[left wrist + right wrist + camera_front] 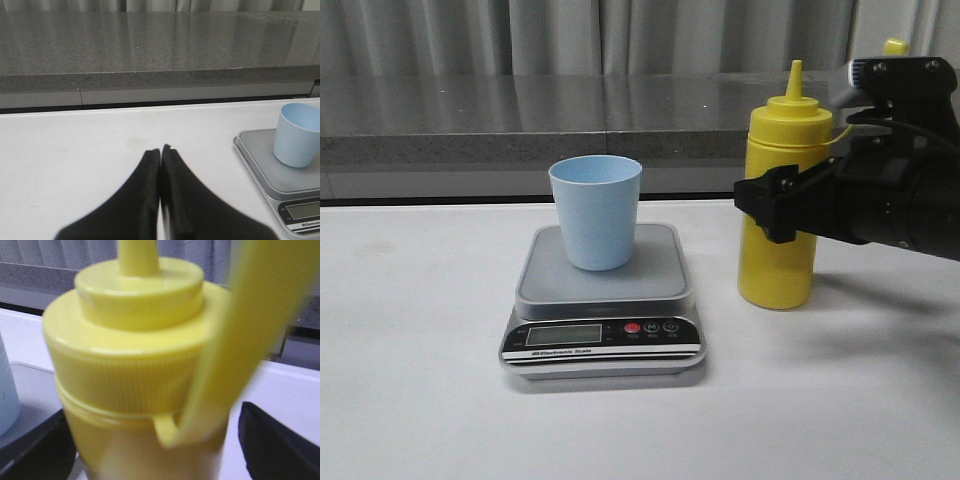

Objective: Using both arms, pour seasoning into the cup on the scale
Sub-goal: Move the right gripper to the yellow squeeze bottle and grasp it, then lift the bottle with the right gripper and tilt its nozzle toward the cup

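seasoning point(778, 215) upright beside scale point(603, 300) | right gripper point(770, 205) jaws straddling it, grip unclear | left gripper point(160, 152) together

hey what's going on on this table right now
A two-armed robot is set up to pour seasoning. The right gripper is around the middle of the yellow squeeze bottle, which stands upright on the table beside the scale; its fingers flank the bottle, but contact is unclear. A light blue cup stands upright on the scale's platform. The left gripper is shut and empty, off to the cup's left. Nothing is being poured yet.
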Action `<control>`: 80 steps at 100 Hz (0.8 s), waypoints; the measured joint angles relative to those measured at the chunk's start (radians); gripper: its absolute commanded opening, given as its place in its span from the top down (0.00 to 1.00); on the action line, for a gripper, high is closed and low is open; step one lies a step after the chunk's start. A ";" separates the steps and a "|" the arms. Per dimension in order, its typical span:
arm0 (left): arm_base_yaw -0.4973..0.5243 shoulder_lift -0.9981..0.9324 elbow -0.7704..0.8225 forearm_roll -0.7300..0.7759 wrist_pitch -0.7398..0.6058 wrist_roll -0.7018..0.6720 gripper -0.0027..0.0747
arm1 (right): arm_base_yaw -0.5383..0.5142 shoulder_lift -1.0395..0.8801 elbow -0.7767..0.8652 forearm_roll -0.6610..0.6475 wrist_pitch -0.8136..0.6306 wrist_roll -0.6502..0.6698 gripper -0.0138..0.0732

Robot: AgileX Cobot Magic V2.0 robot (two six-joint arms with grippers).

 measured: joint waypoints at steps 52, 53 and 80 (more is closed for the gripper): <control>0.000 0.000 0.000 0.000 0.000 0.000 0.99 | 0.000 0.000 -0.002 -0.004 -0.002 -0.002 0.66; 0.000 0.000 0.000 0.000 0.000 0.000 0.99 | 0.000 0.000 -0.002 -0.005 -0.002 -0.002 0.66; 0.000 0.000 0.000 0.000 0.000 0.000 0.99 | 0.000 -0.078 -0.011 -0.106 0.047 -0.062 0.66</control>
